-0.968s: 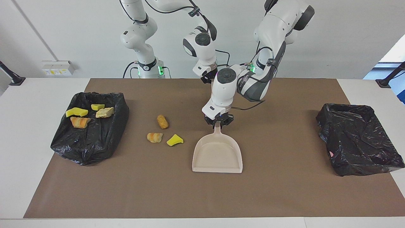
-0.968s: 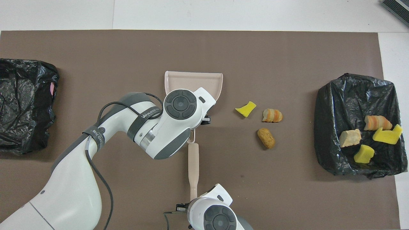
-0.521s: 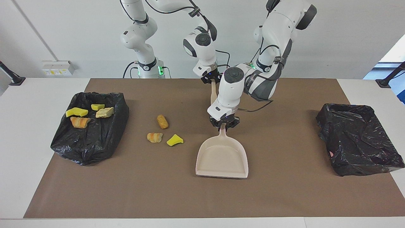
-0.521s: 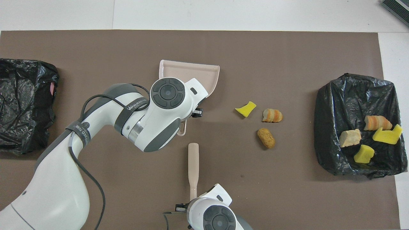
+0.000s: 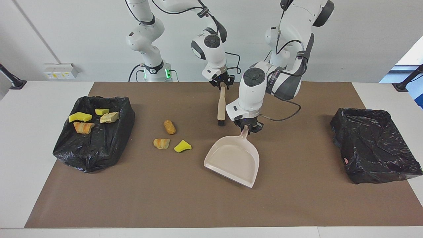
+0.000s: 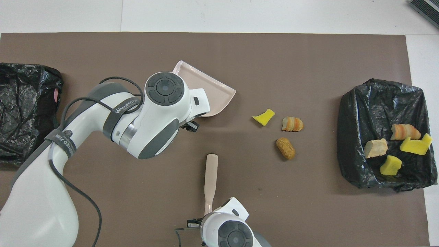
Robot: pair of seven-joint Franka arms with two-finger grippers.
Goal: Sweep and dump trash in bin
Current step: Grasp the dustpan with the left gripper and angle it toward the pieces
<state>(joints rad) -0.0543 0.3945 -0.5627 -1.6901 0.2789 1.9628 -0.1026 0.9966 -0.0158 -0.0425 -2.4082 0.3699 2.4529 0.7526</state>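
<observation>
1. While the left gripper (image 5: 248,128) clamps the smooth beige dustpan (image 5: 234,160) by its handle, the right gripper (image 5: 222,83) meets the brush (image 5: 220,105) handle; whether it grips cannot be told.
2. Trash: three spongy or crusty bits (image 5: 170,138) lie mid-desk beside the pan; four (image 5: 90,118) sit in the crinkled black bin (image 5: 96,148) at the right arm's end.
3. Bare brown mat (image 5: 198,205) reaches the desk edge farthest from the robots.

Robotics lab, not a home. Two white Franka arms w/ cabling bolted at the edge of a white table (image 5: 39,185), brown mat (image 5: 297,205) spread over it as a work surface. Bare white wall (image 5: 66,33), socket strip (image 5: 59,71), black camera-stand feet (image 5: 15,82) at the table corners. Bins are trays lined w/ black bags (image 5: 373,145) — staged setup.
</observation>
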